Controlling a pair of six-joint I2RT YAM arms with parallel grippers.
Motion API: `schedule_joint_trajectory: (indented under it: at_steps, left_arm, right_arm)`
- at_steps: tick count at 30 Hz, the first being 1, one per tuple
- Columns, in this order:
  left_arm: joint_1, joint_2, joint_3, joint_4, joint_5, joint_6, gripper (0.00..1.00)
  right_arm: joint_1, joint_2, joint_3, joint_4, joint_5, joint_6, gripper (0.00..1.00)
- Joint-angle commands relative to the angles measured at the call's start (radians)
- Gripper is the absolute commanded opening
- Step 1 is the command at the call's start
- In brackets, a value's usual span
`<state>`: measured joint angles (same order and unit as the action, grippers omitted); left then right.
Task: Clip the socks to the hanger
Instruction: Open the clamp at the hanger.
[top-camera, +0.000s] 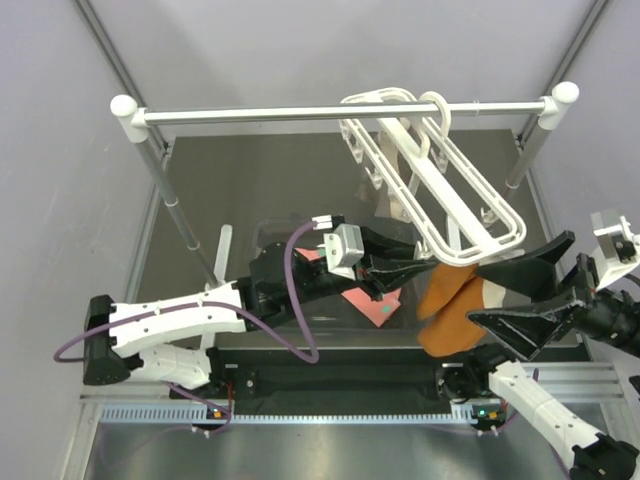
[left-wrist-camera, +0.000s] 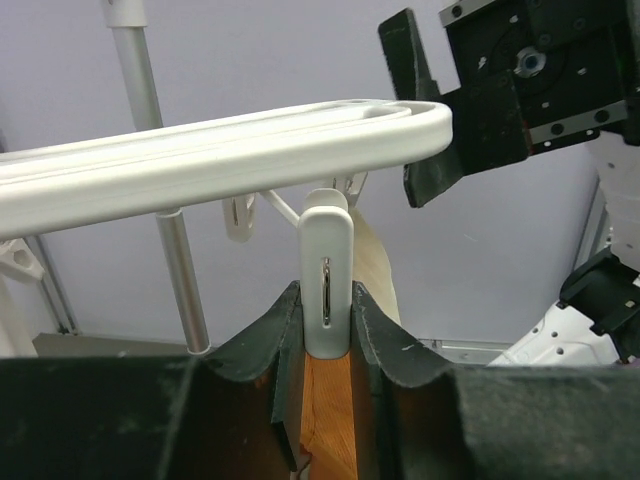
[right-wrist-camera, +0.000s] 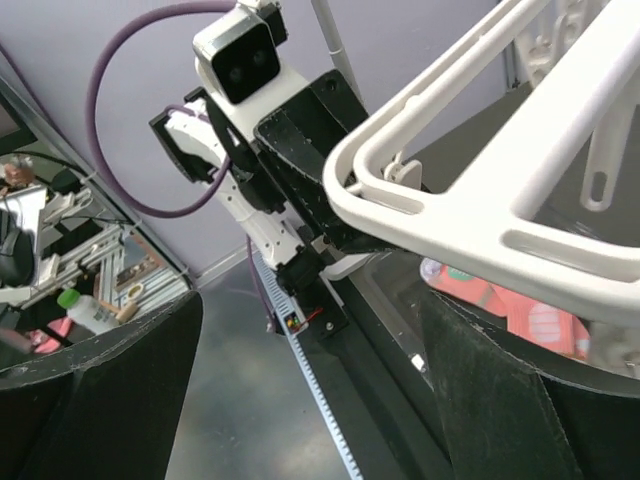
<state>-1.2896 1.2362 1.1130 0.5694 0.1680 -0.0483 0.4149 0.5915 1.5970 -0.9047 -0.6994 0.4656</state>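
My left hand (left-wrist-camera: 325, 300) is closed on a clip (left-wrist-camera: 325, 250) under the near end of the hanger (top-camera: 445, 195), with a finger pressed to each side of it. An orange cloth (top-camera: 450, 310) hangs below the clip, between my fingers, and a beige cloth (left-wrist-camera: 378, 275) hangs just behind. My right hand (top-camera: 476, 294) is wide open beside that end and holds nothing.

The pink socks (top-camera: 372, 303) I can see lie in a clear bin under my left arm, below the hanger and not clipped. They look soft, light and limp, so I would pinch each at the cuff and let the rest hang. Too much is hidden to tell which way they point.

The hanger looks stiff but light and is hooked on the rail (top-camera: 300, 115), so I expect it to swing if pushed. Its long axis runs from the rail towards me and to my right.
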Motion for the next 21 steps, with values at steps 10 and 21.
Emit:
schedule_joint_trajectory:
  at_steps: [10,21]
  left_arm:
    - [-0.122,0.147,0.232,-0.132,-0.399,0.051,0.00]
    - [-0.189,0.227,0.320,-0.175,-0.551,0.067,0.00]
  right_arm:
    - [-0.011,0.042,0.103,-0.125,0.224,-0.117,0.83]
    - [-0.011,0.036,0.057,-0.079,0.386,-0.130,0.79]
